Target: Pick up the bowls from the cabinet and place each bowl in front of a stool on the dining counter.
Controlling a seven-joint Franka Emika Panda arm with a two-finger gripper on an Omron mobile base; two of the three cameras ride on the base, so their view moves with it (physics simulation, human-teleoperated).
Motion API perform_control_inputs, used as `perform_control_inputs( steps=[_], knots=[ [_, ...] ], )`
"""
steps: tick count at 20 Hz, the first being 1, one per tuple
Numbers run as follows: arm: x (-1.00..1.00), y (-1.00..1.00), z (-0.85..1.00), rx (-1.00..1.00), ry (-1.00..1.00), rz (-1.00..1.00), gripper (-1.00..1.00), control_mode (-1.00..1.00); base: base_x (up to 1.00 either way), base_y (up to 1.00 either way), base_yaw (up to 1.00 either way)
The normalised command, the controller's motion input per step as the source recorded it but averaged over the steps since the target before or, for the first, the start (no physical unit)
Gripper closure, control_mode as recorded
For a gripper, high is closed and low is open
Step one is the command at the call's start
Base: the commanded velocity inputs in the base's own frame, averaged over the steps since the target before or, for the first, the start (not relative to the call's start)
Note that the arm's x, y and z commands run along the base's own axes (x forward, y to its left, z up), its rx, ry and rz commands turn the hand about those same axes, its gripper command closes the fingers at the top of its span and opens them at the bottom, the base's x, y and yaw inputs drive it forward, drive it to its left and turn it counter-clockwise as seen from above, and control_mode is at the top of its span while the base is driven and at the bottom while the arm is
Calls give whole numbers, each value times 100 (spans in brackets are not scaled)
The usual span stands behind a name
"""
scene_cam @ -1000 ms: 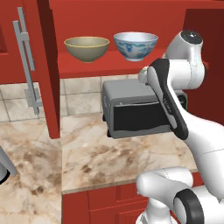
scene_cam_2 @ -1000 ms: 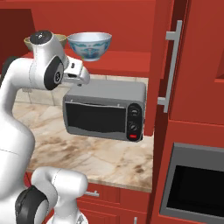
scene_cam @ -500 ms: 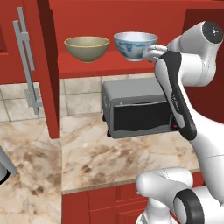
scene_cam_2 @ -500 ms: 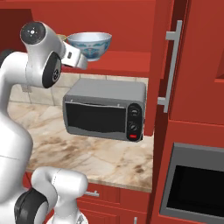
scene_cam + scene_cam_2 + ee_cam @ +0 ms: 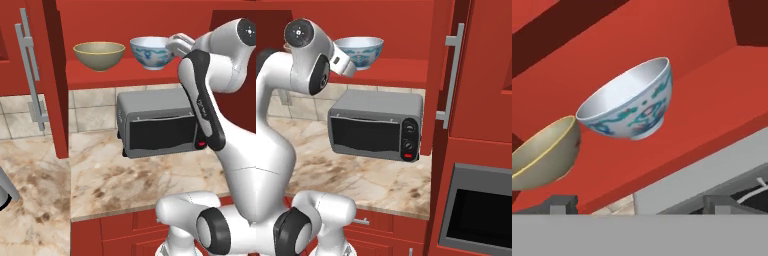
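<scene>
The white and blue bowl (image 5: 151, 51) sits on the red shelf (image 5: 120, 75) inside the open cabinet (image 5: 135, 20). The tan bowl (image 5: 99, 54) sits on the same shelf, just beside the white and blue bowl, on the side nearer the open cabinet door (image 5: 30, 75). The two bowls do not touch. Both stand upright.

The gripper (image 5: 176, 44) is up at the shelf, in front of the white and blue bowl, still some way short of it. Its fingers are spread wide apart and nothing is between them. In the hand view the two dark finger tips (image 5: 562, 204) poke up at the bottom, far from each other, and the white and blue bowl (image 5: 632, 102) is in the middle with the tan bowl (image 5: 543, 152) beside it.

A grey toaster oven (image 5: 157, 122) stands on the marble counter (image 5: 100, 185) just under the shelf. The cabinet door has a long grey handle (image 5: 31, 75). In the right base view the white and blue bowl (image 5: 362, 51) shows above the toaster oven (image 5: 376, 127).
</scene>
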Motion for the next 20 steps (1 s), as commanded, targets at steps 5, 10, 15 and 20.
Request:
perform_control_inputs(
  steps=[5,10,15,20],
  knots=[
    [45,-3,11,25,8,-4,-100,-100,0,0,0],
    [56,0,11,4,18,-3,-100,-100,0,0,0],
    [52,0,4,0,15,-2,-100,-100,0,0,0],
    [34,0,-1,-2,1,0,-100,-100,0,0,0]
  ],
)
